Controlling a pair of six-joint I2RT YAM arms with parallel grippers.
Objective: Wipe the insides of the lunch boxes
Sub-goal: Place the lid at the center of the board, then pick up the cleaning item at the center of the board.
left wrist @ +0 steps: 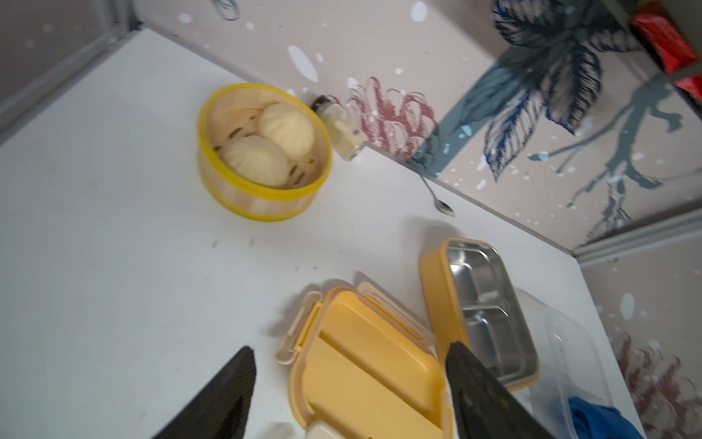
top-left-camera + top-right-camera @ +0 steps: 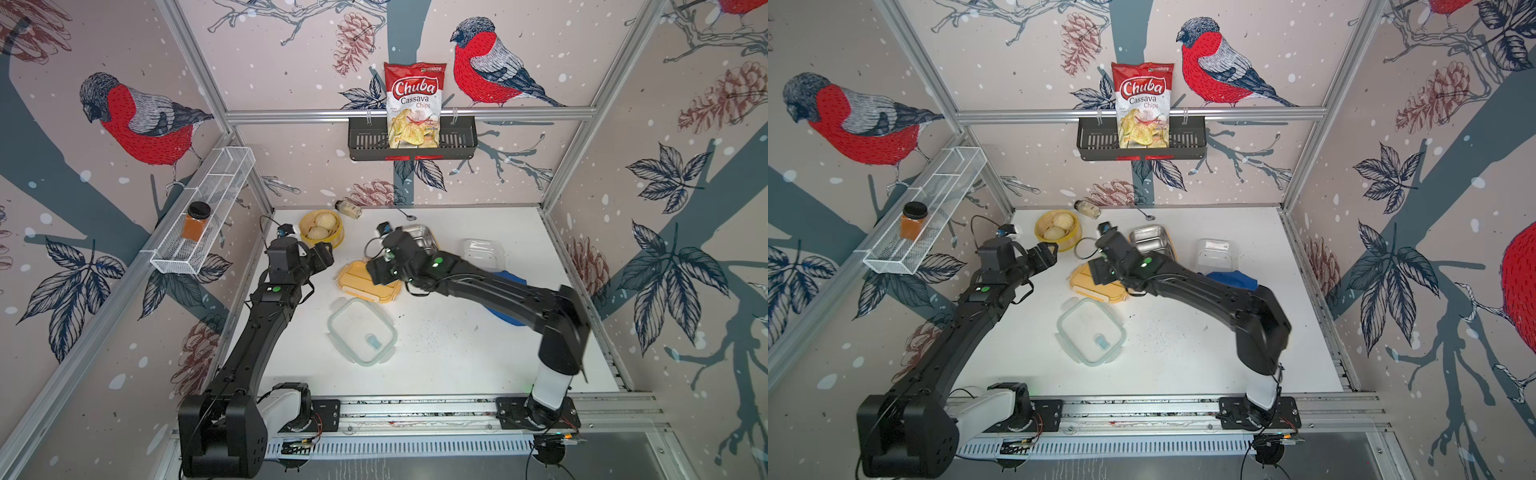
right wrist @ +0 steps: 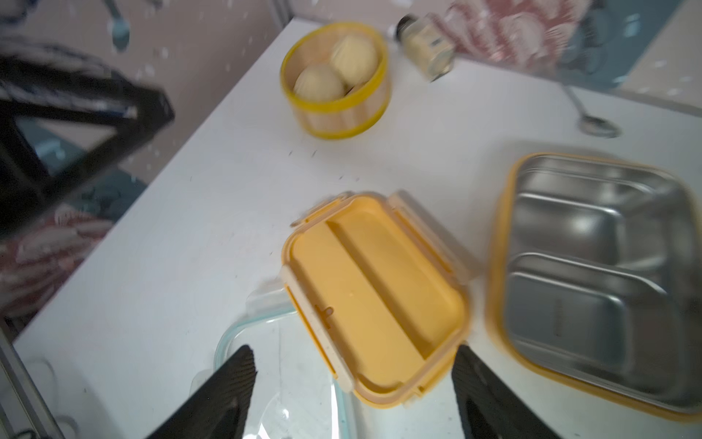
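The yellow lunch box (image 2: 420, 237) (image 3: 596, 273) stands open at the back, showing its two-compartment steel inside. Its yellow lid (image 2: 358, 287) (image 1: 372, 365) lies upturned in front, one corner over the green-rimmed clear lid (image 2: 361, 332) (image 3: 235, 342). The clear lunch box (image 2: 484, 253) (image 2: 1214, 255) sits to the right, next to a blue cloth (image 2: 1231, 278). My right gripper (image 3: 354, 351) (image 2: 375, 273) hovers open over the yellow lid, holding nothing. Left of the lid, my left gripper (image 1: 351, 351) (image 2: 332, 251) is open and empty.
A round yellow steamer basket with two buns (image 2: 321, 229), a small jar on its side (image 2: 348, 209) and a spoon (image 2: 405, 214) lie along the back wall. A chips bag (image 2: 413, 106) hangs in a black basket. A spice jar (image 2: 197, 220) stands on the left wire shelf.
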